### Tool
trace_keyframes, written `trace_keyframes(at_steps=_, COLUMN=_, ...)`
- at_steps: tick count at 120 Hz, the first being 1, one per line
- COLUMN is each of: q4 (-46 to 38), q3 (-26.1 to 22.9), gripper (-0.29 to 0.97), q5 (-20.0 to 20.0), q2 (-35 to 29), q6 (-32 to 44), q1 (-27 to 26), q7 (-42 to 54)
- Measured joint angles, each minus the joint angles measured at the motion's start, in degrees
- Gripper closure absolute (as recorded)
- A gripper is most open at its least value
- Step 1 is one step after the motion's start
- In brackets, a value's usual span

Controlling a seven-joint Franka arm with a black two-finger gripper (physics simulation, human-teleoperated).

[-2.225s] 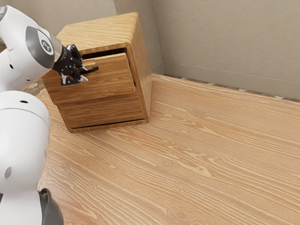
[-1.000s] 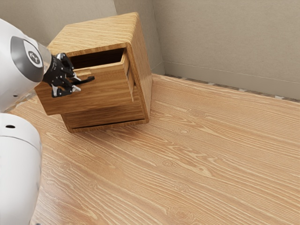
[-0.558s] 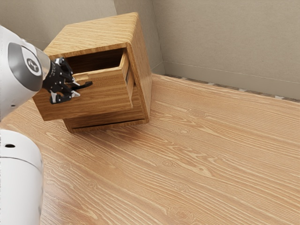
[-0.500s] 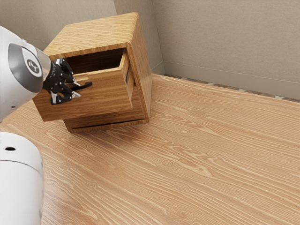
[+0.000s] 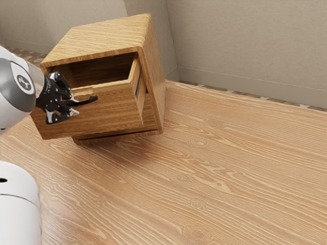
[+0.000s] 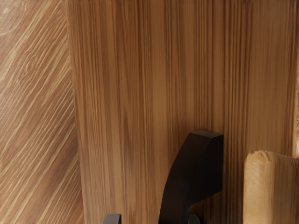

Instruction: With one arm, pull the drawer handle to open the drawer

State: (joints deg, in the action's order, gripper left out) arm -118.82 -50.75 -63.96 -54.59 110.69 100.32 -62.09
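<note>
A wooden cabinet (image 5: 150, 61) stands on the wood floor against the wall. Its top drawer (image 5: 102, 115) is pulled well out toward the exterior view's left, and its dark inside shows. A black curved handle (image 5: 85, 93) sits on the drawer front. My black gripper (image 5: 78, 106) is at that handle with its fingers apart. The handle lies between the two fingers, and is not clamped. In the wrist view the black handle sits on the drawer front (image 6: 140, 93), with a pale wooden piece just beside it.
The lower drawer (image 5: 148, 122) sits flush in the cabinet under the pulled-out one. Open wood floor (image 5: 219, 168) spreads to the exterior view's right and front. Beige walls (image 5: 245, 41) close the back. My arm's white links (image 5: 15, 204) stand at the left edge.
The top drawer has slid steadily further out toward the exterior view's lower left. My hand has moved the same way at the handle.
</note>
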Motion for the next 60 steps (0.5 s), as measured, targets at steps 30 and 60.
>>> trace_keyframes(at_steps=30, q4=-1.19, q3=0.91, gripper=0.61, q5=0.03, q2=-1.80, q6=-0.46, q1=-2.00, q7=-0.42)
trace_keyframes(at_steps=60, q4=-2.49, q3=1.88, gripper=0.61, q5=0.03, q2=-3.62, q6=-0.86, q1=-3.96, q7=-1.13)
